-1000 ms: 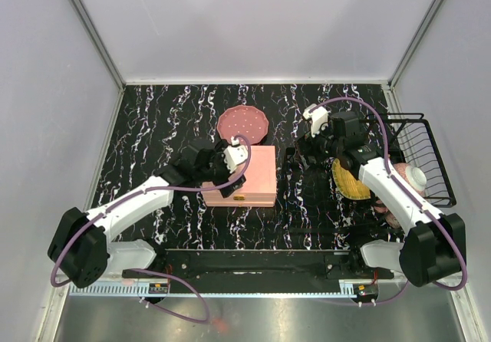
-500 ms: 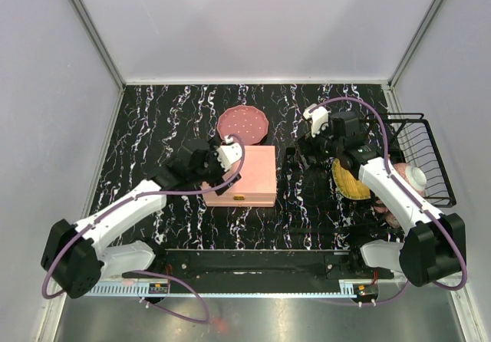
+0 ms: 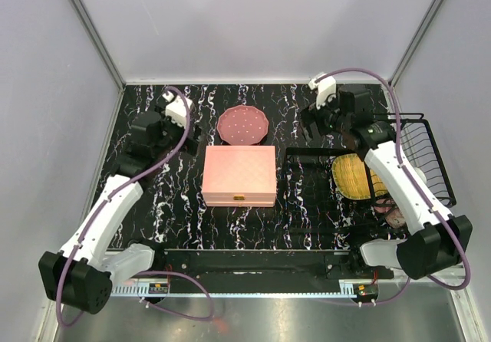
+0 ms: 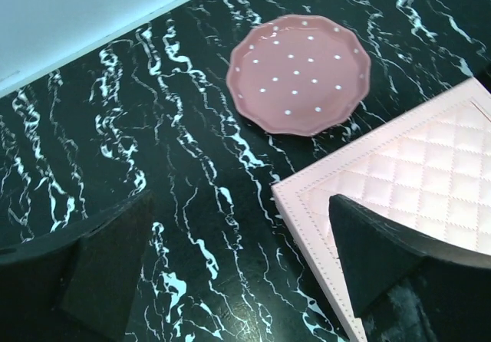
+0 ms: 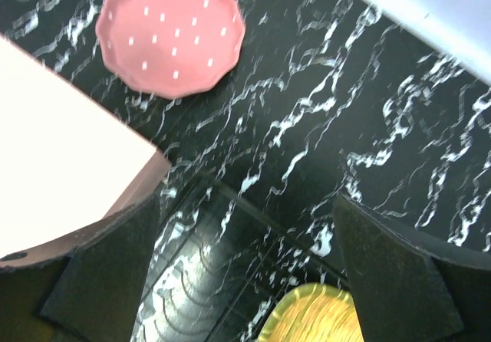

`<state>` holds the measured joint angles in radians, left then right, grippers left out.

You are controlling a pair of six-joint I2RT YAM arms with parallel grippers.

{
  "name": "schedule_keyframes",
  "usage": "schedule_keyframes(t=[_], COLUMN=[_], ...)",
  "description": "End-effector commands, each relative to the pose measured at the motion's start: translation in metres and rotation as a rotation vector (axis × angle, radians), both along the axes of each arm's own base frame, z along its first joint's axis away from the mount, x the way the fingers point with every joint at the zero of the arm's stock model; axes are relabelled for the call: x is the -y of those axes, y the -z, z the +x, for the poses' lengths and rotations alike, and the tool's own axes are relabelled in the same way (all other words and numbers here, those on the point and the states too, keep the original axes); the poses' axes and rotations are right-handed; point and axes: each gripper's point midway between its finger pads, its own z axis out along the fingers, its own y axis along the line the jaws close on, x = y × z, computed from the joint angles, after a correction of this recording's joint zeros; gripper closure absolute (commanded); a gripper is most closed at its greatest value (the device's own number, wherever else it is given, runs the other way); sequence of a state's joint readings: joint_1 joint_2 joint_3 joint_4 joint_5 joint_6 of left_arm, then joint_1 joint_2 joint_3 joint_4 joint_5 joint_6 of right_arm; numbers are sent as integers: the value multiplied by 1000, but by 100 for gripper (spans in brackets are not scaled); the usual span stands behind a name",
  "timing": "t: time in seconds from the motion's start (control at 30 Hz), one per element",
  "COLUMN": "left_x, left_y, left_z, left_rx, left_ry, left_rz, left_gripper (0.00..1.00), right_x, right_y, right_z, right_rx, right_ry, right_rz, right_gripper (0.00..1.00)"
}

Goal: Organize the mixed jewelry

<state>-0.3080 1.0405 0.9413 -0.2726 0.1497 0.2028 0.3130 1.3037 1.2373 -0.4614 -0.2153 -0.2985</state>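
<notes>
The mixed jewelry does not show in any view. The pink quilted case point(image 3: 238, 175) lies closed in the middle of the table, and its corner point(image 4: 399, 181) shows in the left wrist view. My left gripper point(image 3: 173, 130) hovers left of the case and of the pink dotted plate point(image 3: 242, 124). It is open point(image 4: 245, 277) over bare table. My right gripper point(image 3: 313, 126) hangs right of the plate, also open point(image 5: 245, 281), with nothing between its fingers. Below it lies a see-through tray point(image 5: 222, 281).
A yellow ribbed plate point(image 3: 353, 177) lies right of the case, next to a black wire basket point(image 3: 420, 154) at the right edge. The pink dotted plate point(image 4: 299, 73) sits behind the case. Grey walls close in the table on three sides.
My left arm has swung from over the case's left edge to the far left. The right gripper has drawn back towards the far wall. The whole closed case lid now shows.
</notes>
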Motion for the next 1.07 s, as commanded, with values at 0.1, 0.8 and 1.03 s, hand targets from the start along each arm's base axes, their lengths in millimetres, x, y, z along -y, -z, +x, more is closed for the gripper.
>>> schedule_keyframes(t=[0.1,0.8,1.03], left_x=[-23,-63,-63], left_y=[-40,-133,-123], left_z=[19,25,24], left_rx=[40,182,156], left_ry=[-109,-250,-238], left_rz=[-127,-273,-279], left_gripper=[1,1,1], right_x=[15,43,41], right_y=[-71,-157,-147], right_z=[23,6,10], right_rx=[169,403,363], right_ry=[131,291,288], right_rz=[39,160,147], right_gripper=[0,0,0])
